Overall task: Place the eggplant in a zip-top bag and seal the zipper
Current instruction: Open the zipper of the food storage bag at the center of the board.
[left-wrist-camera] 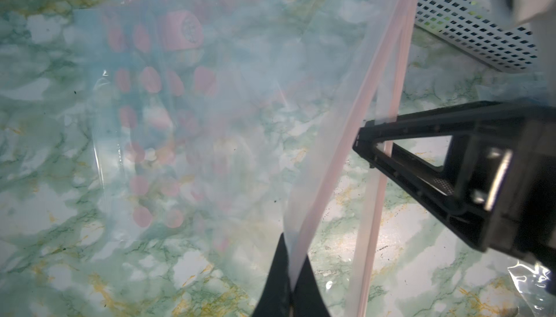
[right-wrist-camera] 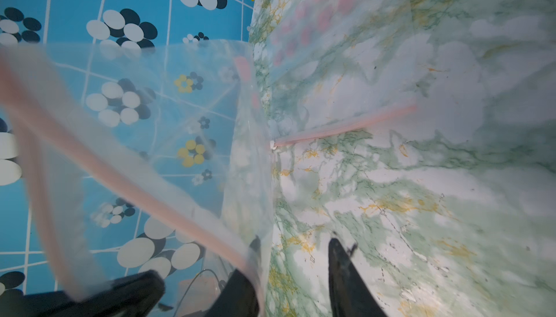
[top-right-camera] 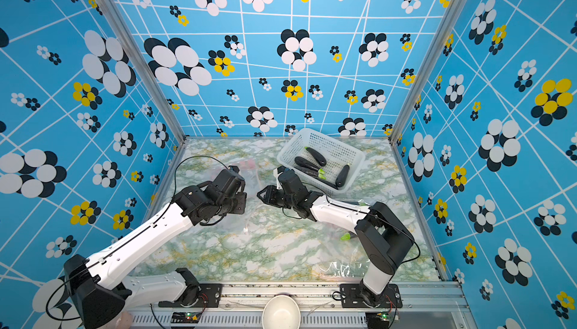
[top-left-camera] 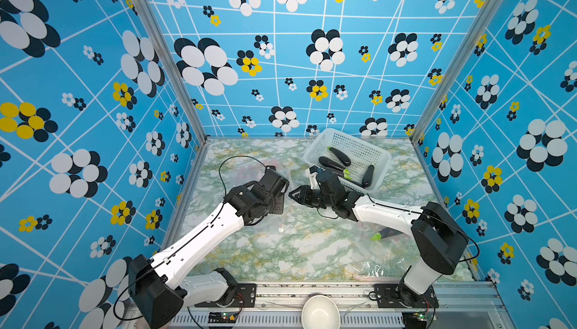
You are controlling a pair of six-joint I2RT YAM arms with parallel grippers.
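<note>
My left pincer (left-wrist-camera: 290, 258) clamps the bag (left-wrist-camera: 331, 119) lip beside the basket (top-left-camera: 356, 143); my right pincer (right-wrist-camera: 293, 243) stands part open, apparently gripping nothing. Most of the eggplants (top-left-camera: 340, 155) lie in the basket. Risk: the unsupported lip sags, closing the mouth

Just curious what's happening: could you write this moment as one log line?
left gripper shut on bag | right gripper open beside bag | most eggplants in basket
</note>
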